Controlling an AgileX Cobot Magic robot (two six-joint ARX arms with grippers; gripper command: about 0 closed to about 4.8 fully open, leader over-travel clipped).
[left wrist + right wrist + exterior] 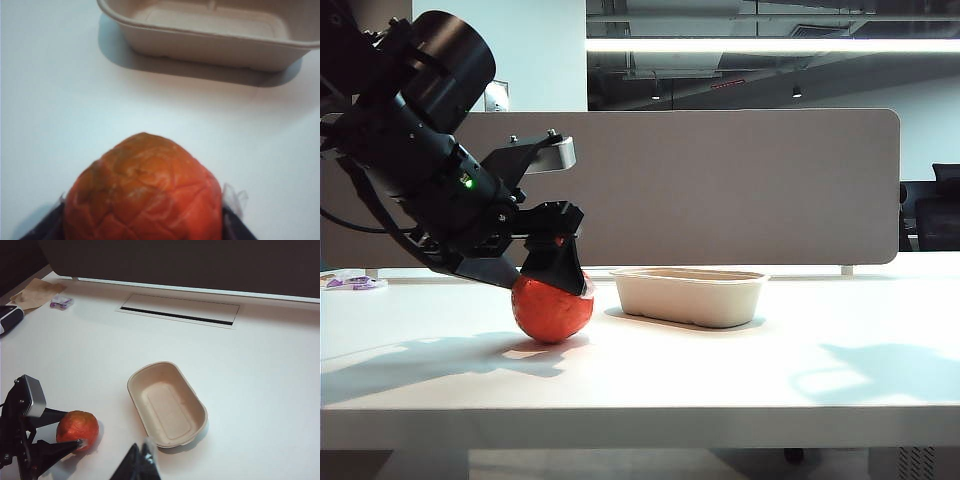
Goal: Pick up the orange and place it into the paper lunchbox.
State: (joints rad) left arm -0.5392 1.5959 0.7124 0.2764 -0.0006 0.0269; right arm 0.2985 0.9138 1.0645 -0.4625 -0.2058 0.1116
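The orange [552, 308] rests on the white table, red-orange with a wrinkled skin, left of the paper lunchbox [690, 297]. My left gripper [555, 280] reaches down over it from the left. In the left wrist view the orange [145, 195] fills the space between two dark fingers [239, 227] that press its sides. The lunchbox [210, 50] lies empty just beyond it. In the right wrist view my right gripper [142, 460] hangs shut and empty above the table, near the lunchbox [131, 390], with the orange [77, 426] off to its side.
A grey partition [720, 180] runs along the back of the table. A cable slot [177, 310] is set into the tabletop beyond the lunchbox. Brown paper [37, 292], a small purple item [61, 302] and a dark device [7, 317] sit in the far left corner.
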